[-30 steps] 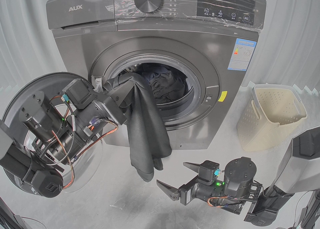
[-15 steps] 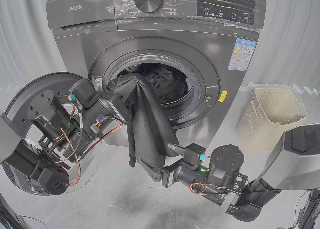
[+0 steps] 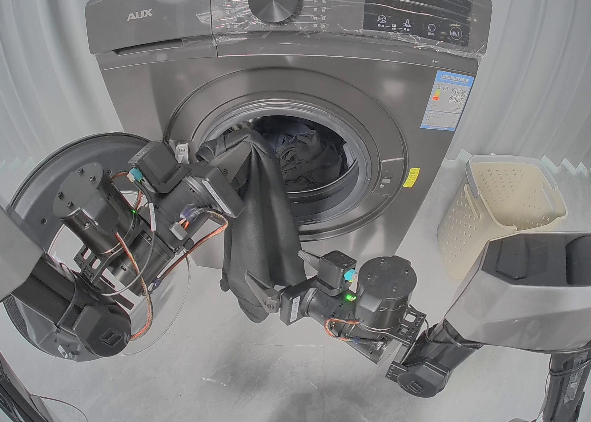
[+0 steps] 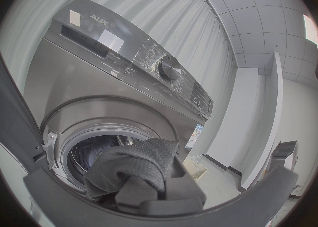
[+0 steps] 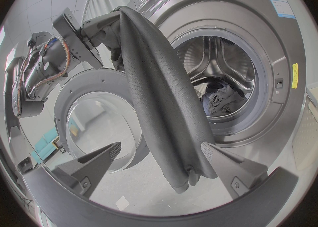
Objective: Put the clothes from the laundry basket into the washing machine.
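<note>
Right gripper [image 3: 274,264] has swung in, spread around the garment [image 3: 261,220] left gripper [image 3: 237,155] clamps at the drum [image 3: 308,158]; basket [image 3: 492,226] looks empty.

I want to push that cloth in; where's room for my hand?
Free: the right half of the drum opening, between the dark garment and the door seal, and the floor between washing machine and laundry basket. Crowded: the opening's left edge, where the left gripper holds the garment, and below, where the open right gripper straddles its end.
</note>
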You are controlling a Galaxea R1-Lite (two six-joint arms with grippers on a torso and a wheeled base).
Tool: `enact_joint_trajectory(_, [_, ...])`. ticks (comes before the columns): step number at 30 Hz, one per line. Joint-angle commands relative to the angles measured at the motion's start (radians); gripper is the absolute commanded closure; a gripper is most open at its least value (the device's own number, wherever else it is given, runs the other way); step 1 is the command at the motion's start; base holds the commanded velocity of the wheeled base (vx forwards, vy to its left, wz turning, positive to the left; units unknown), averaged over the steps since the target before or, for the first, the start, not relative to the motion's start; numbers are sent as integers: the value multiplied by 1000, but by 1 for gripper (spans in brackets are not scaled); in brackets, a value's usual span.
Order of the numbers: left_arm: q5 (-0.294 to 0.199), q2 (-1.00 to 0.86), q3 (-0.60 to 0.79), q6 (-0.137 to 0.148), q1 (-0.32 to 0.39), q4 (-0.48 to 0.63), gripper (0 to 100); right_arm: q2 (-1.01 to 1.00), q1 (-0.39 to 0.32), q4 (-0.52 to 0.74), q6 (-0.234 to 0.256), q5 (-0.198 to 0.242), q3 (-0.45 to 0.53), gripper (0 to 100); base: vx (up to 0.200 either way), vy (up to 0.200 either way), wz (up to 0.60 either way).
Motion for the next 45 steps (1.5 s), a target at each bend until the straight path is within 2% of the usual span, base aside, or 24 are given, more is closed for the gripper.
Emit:
enact_joint_trajectory(1, [0,2,-1,0,0,-1,100,45,2,-1,-2,1,-53,0,0,0,0])
enact_joint_trajectory(11, [0,-1,-1,6,0,-1,100,103,-12,-1,6,-2,-156,0,0,0,0])
enact_joint_trajectory(12, [2,0,-1,6,0,-1,100,103,-13,-1,8,-4,-162,100,0,0,0])
enact_joint_trajectory(18, [0,8,-1,6,12,-1,100,71,-27,-11,15,-4,-142,100,0,0,0])
enact_joint_trajectory(21, [0,10,-1,6,20,-1,100,3,-30,-13,18,-25,-79,100,0,0,0])
enact_joint_trajectory(24, [0,17,-1,7,35,-1,100,-43,-38,-13,21,-27,-32,100,0,0,0])
enact_joint_trajectory(25, [-1,23,-1,7,49,-1,100,-99,-45,-10,20,-25,16,100,0,0,0])
enact_joint_trajectory(31, [-1,22,1,7,52,-1,100,-185,-148,1,1,-18,88,100,0,0,0])
enact_joint_trajectory(36, [-6,10,10,9,49,-1,100,-181,-219,1,-8,-1,88,100,0,0,0])
enact_joint_trajectory(40, [-9,0,24,12,35,-1,100,-152,-226,-1,-14,8,63,100,0,0,0])
enact_joint_trajectory(45, [-12,-15,56,20,17,1,100,-73,-233,1,-15,8,-24,100,0,0,0])
